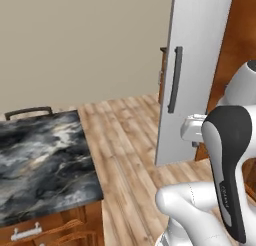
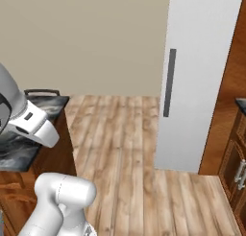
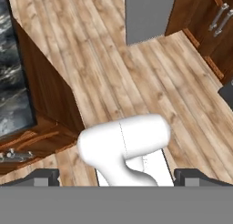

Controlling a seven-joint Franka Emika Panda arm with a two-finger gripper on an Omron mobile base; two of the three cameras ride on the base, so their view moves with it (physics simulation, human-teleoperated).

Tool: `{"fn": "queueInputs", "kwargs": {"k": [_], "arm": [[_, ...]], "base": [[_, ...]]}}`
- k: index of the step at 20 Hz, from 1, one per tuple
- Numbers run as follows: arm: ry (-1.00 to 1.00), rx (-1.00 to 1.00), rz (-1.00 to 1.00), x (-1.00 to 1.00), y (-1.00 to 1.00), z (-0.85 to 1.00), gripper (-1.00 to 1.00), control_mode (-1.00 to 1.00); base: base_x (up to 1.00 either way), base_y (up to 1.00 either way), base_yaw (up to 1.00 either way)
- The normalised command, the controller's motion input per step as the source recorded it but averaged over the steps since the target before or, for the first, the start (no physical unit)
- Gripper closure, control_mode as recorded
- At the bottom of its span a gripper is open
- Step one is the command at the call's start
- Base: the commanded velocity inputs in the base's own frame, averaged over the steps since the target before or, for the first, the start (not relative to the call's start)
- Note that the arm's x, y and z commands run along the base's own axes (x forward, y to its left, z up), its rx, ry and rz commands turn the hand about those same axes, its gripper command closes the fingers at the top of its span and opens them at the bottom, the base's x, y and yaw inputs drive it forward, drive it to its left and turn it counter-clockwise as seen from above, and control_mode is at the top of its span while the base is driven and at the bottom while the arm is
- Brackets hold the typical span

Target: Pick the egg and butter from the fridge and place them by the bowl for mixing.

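We are standing before the fridge [image 2: 202,76], whose tall light-grey door with its dark vertical handle [image 2: 169,81] faces us and looks shut, so the egg and the butter are hidden from us, presumably somewhere inside; the bowl we cannot place from here either. To our left is the marble-topped table [image 1: 40,160] with wooden drawers below it, and plank floor [image 2: 120,139] lies between it and the fridge. Our judgement of the things to come: the egg will be light, smooth and fragile, rounded enough to slip or roll, so we would take it across its middle with a gentle squeeze and set it down softly where it cannot wander. The butter, being a thin flat stick, should be light and fairly soft, apt to dent or smear under hard pressure; we would grip it across its narrow width near the middle, so it stays level. The door itself is the stiff, heavy item, and the handle is the obvious place to take hold of it first. As for the claw [image 3: 117,175], its two dark finger tips [image 3: 44,175] stand at the far sides of the hand view, as wide apart as they go, with nothing between them and nothing touched; it points down over the floor and the robot's own body.
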Motion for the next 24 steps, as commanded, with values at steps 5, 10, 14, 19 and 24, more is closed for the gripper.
{"fn": "queueInputs", "kwargs": {"k": [5, 10, 14, 19, 24], "arm": [[0.00, 0.00, 0.00, 0.00, 0.00, 0.00, -1.00, 1.00], [0.00, 0.00, 0.00, 0.00, 0.00, 0.00, -1.00, 1.00], [0.00, 0.00, 0.00, 0.00, 0.00, 0.00, -1.00, 1.00], [0.00, 0.00, 0.00, 0.00, 0.00, 0.00, -1.00, 1.00], [0.00, 0.00, 0.00, 0.00, 0.00, 0.00, -1.00, 1.00]], "base": [[0.71, -0.21, 0.17], [0.71, -0.24, 0.13], [0.71, -0.31, 0.06], [0.69, -0.35, 0.02], [0.67, -0.25, 0.10]]}}
